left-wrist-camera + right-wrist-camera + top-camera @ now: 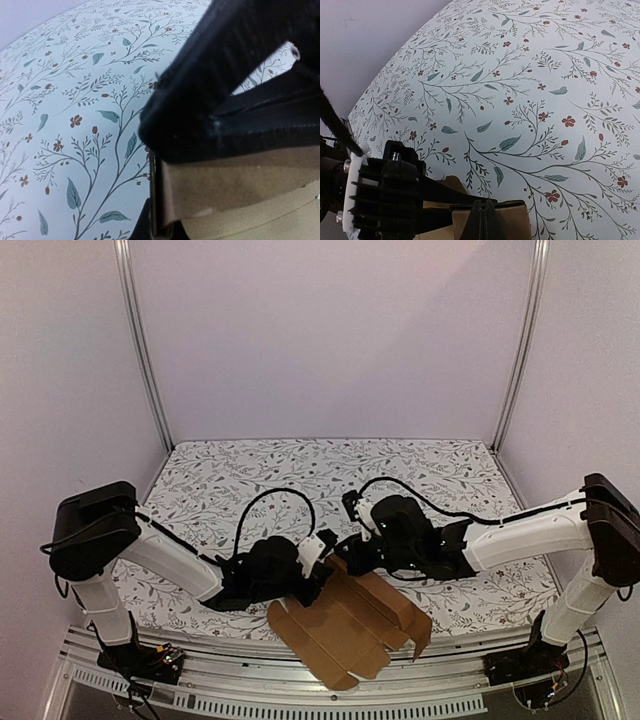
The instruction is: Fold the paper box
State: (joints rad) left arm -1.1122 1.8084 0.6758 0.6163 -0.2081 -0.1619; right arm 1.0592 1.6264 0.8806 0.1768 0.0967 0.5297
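The paper box [345, 630] is a partly folded brown die-cut sheet with flaps, its right side raised, lying at the table's near edge and jutting over it. My left gripper [318, 568] is at the sheet's far left corner. In the left wrist view one thin black finger [154, 200] lies against a raised cardboard flap [235, 190], and the jaws look shut on it; the other finger is hidden. My right gripper [350, 552] is just beside it at the sheet's far edge. Its fingertips [484, 220] are pressed together in front of a cardboard flap [515, 222].
The floral table cover [320, 490] stretches behind the arms. White walls and metal posts [145, 350] enclose the table on three sides. The right gripper's black body [240, 75] fills the upper right of the left wrist view, very close to my left gripper.
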